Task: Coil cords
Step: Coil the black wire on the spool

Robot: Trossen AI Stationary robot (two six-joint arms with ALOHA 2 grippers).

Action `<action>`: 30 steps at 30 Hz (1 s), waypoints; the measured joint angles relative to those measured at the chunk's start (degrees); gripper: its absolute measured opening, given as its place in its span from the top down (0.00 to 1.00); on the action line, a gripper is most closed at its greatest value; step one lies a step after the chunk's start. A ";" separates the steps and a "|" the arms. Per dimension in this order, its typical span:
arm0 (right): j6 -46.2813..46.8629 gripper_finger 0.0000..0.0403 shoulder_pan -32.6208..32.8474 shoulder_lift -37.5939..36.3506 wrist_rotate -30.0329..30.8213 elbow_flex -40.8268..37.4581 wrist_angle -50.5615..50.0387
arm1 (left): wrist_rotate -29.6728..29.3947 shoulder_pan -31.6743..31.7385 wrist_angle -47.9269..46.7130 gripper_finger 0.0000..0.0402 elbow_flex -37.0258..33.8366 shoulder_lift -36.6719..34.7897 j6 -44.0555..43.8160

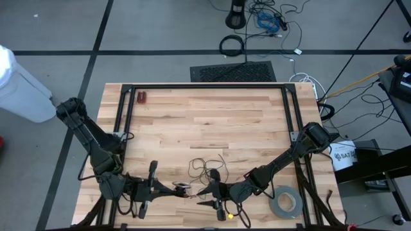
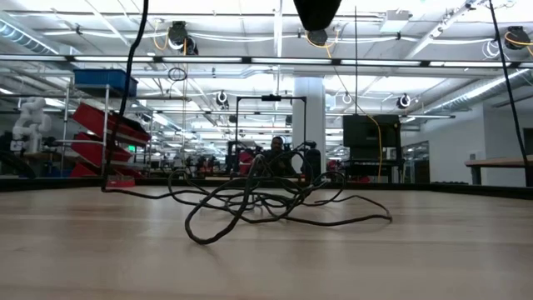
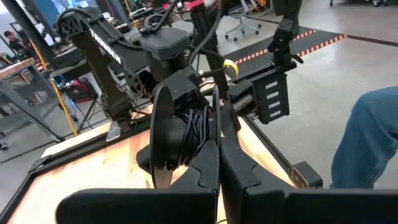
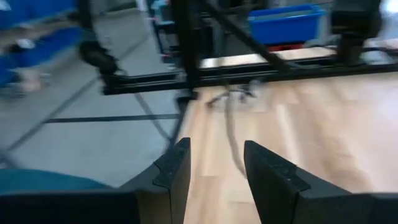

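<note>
Even, bright overhead light fills the room, coming from long ceiling strip lights (image 2: 75, 52) seen from table height, with mild glare on them and only soft, faint shadows on the pale wooden table (image 1: 212, 122). The right wrist view is smeared with motion blur, so the table edge and background are streaky and soft. From the left wrist, near parts look sharp while the far floor softens.

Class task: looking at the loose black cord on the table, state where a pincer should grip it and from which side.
Probably grip the cord on a raised loop of the tangle, coming straight down from above: those strands arch clear of the table, while one outer end lies flat.
</note>
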 joint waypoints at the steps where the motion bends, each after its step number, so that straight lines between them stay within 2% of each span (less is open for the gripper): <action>1: 0.29 0.66 0.00 0.00 -1.33 0.00 0.57 | 0.06 0.00 -0.02 1.00 0.00 0.00 -0.02; 7: -0.80 0.66 0.05 -0.07 -4.17 0.00 2.21 | 0.03 0.00 0.00 1.00 0.00 0.00 0.00; 12: -3.47 0.67 0.05 -5.70 -3.47 0.04 -0.44 | 0.03 -0.02 0.09 1.00 0.00 0.00 -0.02; 18: -1.54 0.67 0.29 -8.76 1.60 0.02 -9.85 | 0.00 0.00 0.75 1.00 0.00 0.00 0.24; 24: 2.31 0.67 1.19 -0.94 0.88 -0.07 -1.15 | -0.05 0.00 3.59 1.00 0.00 0.00 3.21; 30: -3.95 0.67 0.51 6.20 5.22 -0.02 13.58 | -0.10 0.30 5.55 1.00 0.00 0.00 6.05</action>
